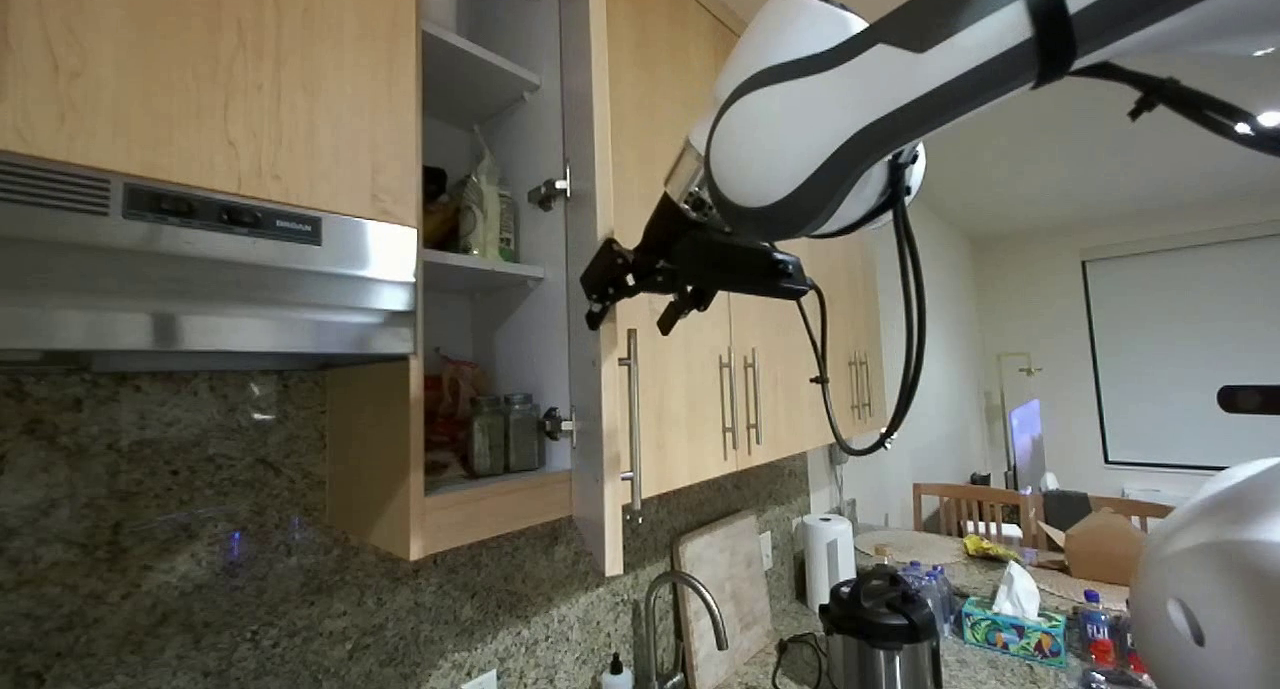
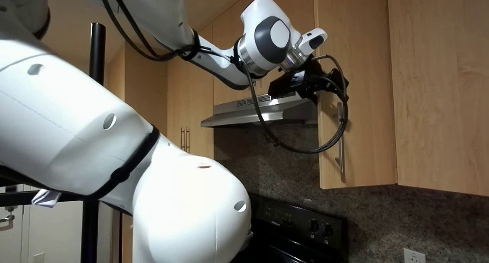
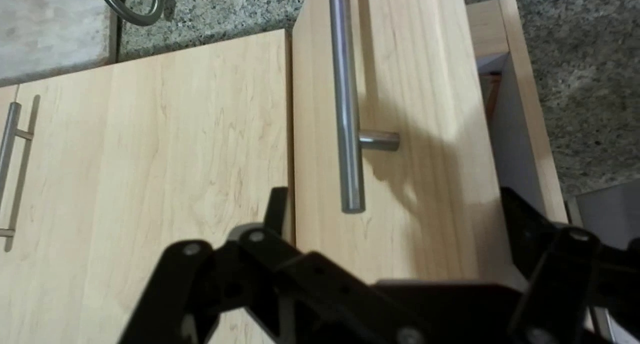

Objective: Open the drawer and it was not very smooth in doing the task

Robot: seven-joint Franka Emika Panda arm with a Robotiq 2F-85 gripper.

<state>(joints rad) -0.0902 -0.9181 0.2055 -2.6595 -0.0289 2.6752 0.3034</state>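
Observation:
The tall, narrow light-wood door stands open, with the cabinet interior showing beside it in an exterior view. Its front face also shows in an exterior view and the wrist view. Its slim silver bar handle is on the front face near the free edge; the wrist view shows the handle end. My gripper is open above the handle. In the wrist view its fingers are wide apart, one over the front side, the other at the free edge. I cannot tell whether that finger touches the door.
Inside the cabinet are shelves with bags and glass jars. A steel range hood is beside the cabinet opening. A wider wood door adjoins the hinge side. Below are a faucet, a dispenser and a stove.

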